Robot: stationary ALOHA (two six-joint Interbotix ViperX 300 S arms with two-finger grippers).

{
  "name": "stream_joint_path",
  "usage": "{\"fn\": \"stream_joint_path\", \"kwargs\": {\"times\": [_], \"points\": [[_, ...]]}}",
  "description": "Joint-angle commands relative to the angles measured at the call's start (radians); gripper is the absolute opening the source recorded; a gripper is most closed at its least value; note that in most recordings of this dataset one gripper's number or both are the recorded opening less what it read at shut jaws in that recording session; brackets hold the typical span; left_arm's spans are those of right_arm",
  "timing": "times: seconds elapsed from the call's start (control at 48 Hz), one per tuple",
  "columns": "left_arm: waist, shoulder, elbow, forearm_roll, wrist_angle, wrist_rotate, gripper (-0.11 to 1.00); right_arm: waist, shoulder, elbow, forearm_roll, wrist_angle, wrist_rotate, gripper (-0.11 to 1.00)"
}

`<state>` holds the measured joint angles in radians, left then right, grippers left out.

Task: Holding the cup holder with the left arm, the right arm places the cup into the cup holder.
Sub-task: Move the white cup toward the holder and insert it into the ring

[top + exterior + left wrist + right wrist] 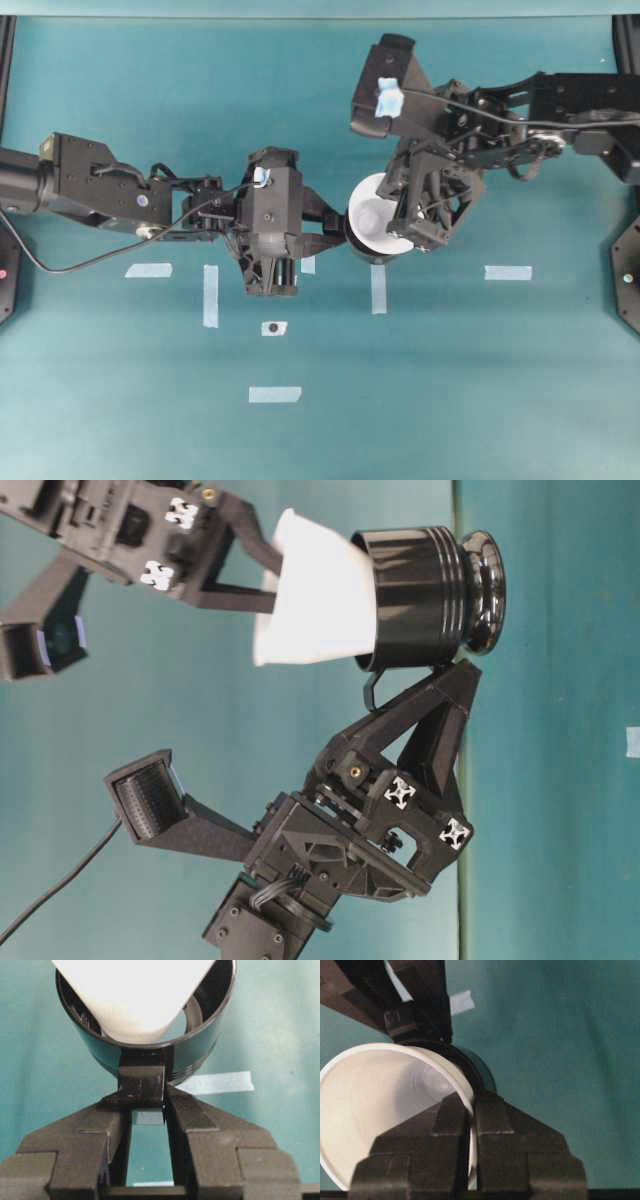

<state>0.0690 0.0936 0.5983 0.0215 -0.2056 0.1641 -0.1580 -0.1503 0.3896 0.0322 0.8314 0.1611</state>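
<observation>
Cup point(315, 595): white and tapered, pinched by its rim wall; its narrow base is already inside the mouth of the cup holder point(415, 585), while the wide rim stands well clear of it and leans to one side.
Cup holder: glossy black ring held up above the teal bench point(450, 400), near the middle between the two arms; its small handle tab point(142, 1082) faces the left arm.
Left gripper point(147, 1110): you have it closed partway onto the handle tab, one finger pad on each side, steadying the holder.
Right gripper point(472, 1110): your jaws are nearly together, one inside and one outside the cup's rim, with only the thin wall between them.
Step in hand: insertion; the cup has entered but appears not yet seated.
Next move calls for: straightening the tilted cup over the ring's axis as you lower it, then letting go only once it sits down fully.
Caution: keep your left hold firm, since a sideways push from the cup could tip the holder.
</observation>
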Motion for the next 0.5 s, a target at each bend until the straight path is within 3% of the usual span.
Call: {"fn": "stream_joint_path", "kwargs": {"times": [0.0, 0.312, 0.479], "points": [[-0.003, -0.018, -0.028, 0.002, -0.006, -0.002, 0.26, 0.005, -0.015, -0.025, 0.0, 0.002, 0.002, 0.04], [-0.003, -0.017, -0.029, 0.002, -0.006, -0.002, 0.26, 0.006, -0.015, -0.018, 0.0, 0.021, -0.018, 0.04], [-0.003, -0.017, -0.029, 0.002, -0.006, -0.002, 0.26, 0.006, -0.017, -0.017, 0.005, 0.021, -0.015, 0.15]]}}
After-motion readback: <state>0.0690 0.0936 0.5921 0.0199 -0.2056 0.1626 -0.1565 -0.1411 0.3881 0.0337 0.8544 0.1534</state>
